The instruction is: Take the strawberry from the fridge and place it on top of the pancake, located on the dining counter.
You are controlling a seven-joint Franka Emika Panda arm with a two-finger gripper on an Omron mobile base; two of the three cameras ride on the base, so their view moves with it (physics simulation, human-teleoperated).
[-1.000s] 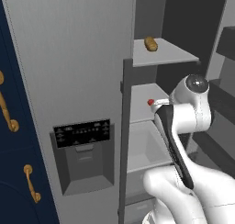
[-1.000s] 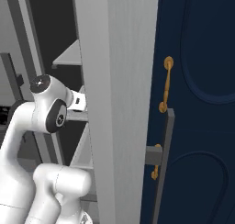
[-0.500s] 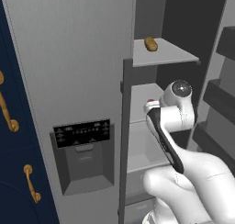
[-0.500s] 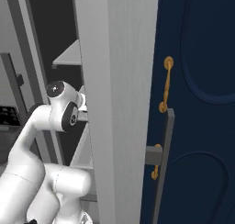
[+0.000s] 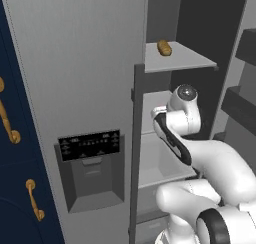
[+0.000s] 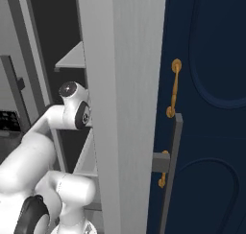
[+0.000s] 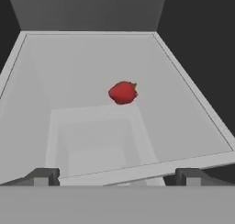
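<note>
Hand (image 7: 117,176) first: from its own camera I see the two dark fingertips (image 7: 43,176) spread as wide as they go at the bottom of the view, with nothing between them and nothing touched. They sit just over the near lip of the shelf, pointed into the fridge.

Working from big to small: the fridge (image 5: 75,73) is a tall light-grey unit. Its left door is shut, with the black-panelled dispenser recess (image 5: 92,165) in it, while the right side stands open with its door swung out toward me, edge-on in the right base view. My white arm reaches into the open compartment at the middle level. Navy cabinets (image 6: 206,108) with gold handles (image 6: 173,89) flank the fridge on both sides.

Inside, the upper shelf (image 5: 182,60) carries a golden-brown bread-like lump (image 5: 164,48) near its left side. Below it the white middle shelf (image 7: 193,122) is where the hand is aimed.

On that middle shelf lies the strawberry (image 7: 123,92), alone, roughly centred and well ahead of the fingertips. In the hand view it lies on its side, long axis running left to right, with the dark stem end toward the right and the rounded red body toward the left.
</note>
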